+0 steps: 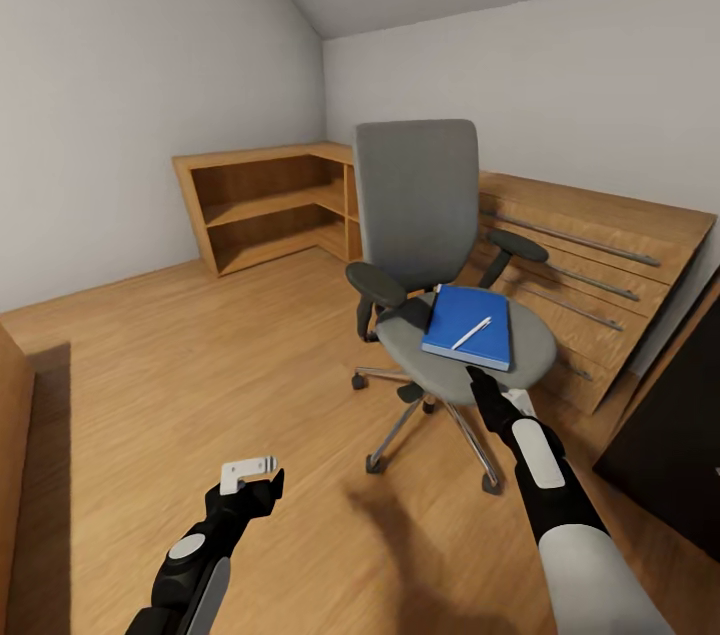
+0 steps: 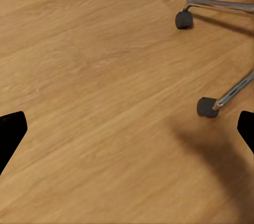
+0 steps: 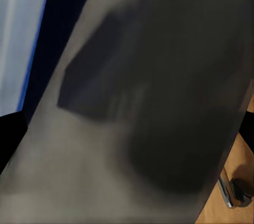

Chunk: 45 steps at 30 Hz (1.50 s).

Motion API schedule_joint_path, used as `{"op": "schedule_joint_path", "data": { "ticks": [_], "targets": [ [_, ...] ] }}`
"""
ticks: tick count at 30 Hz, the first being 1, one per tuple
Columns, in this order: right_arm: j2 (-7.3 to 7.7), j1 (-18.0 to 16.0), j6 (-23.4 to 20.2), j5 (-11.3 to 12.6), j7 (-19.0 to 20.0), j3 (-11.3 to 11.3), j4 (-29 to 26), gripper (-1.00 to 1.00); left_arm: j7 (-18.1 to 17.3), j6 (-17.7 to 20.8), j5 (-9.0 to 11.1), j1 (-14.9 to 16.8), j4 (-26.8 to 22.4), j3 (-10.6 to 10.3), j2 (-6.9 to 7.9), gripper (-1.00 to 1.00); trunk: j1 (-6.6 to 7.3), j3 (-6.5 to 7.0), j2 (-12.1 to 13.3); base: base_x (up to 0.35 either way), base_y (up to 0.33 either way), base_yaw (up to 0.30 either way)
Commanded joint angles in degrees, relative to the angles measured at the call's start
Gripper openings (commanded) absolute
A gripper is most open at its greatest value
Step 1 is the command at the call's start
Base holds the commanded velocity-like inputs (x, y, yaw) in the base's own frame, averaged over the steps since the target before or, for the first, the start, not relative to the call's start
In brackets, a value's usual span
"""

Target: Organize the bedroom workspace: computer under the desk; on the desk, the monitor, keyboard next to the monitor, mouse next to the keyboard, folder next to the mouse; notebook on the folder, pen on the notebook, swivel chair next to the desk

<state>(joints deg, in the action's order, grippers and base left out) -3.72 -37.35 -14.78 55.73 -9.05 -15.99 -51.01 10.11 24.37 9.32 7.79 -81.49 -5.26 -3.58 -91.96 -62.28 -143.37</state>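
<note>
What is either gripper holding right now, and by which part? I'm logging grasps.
Nothing is held. The left gripper hangs open over bare floor. The right gripper is at the front edge of the swivel chair seat, just short of the folder.

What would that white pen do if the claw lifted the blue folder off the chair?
The pen is thin and lies loose, slantwise on the blue folder, so it would probably roll or slide off at any tilt. The folder looks flat and fairly stiff, so it likely would not sag much. The swivel chair stands on castors, so a push may roll it away.
</note>
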Motion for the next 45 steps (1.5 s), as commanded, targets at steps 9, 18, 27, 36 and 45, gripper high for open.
{"op": "schedule_joint_path", "data": {
  "ticks": [9, 18, 27, 36, 45],
  "targets": [
    [-0.06, 0.01, -0.34, 0.18, -0.45, -0.18, 1.35, 1.00, 0.52, 0.16, 0.61, 0.03, -0.07, -0.10, -0.01, 1.00, 0.00, -0.06, -0.01, 0.131, 0.077, 0.000],
    [-0.06, 0.00, -0.34, 0.17, -0.45, -0.18, 1.26, 1.00, 0.52, 0.16, 0.61, 0.03, -0.07, -0.10, 0.00, 1.00, 0.00, -0.06, -0.01, 0.098, 0.043, 0.000],
    [0.03, 0.00, -0.34, 0.17, -0.45, 0.87, 1.21, 1.00, 0.52, 0.15, 0.61, 0.03, 0.05, -0.10, 0.00, 1.00, 0.00, -0.06, -0.01, 0.046, 0.013, 0.000],
    [0.17, 0.01, -0.34, 0.17, -0.45, 1.04, 1.11, 1.00, 0.52, 0.15, 0.61, 0.03, 0.54, -0.10, 0.00, 1.00, 0.00, -0.06, -0.01, 0.000, 0.000, 0.000],
    [0.21, 0.00, -0.34, 0.17, -0.45, 1.05, 1.08, 1.00, 0.52, 0.04, 0.61, 0.03, 0.55, -0.10, 0.01, 1.00, 0.05, 0.38, 0.01, 0.000, 0.000, 0.000]
  ]
}}
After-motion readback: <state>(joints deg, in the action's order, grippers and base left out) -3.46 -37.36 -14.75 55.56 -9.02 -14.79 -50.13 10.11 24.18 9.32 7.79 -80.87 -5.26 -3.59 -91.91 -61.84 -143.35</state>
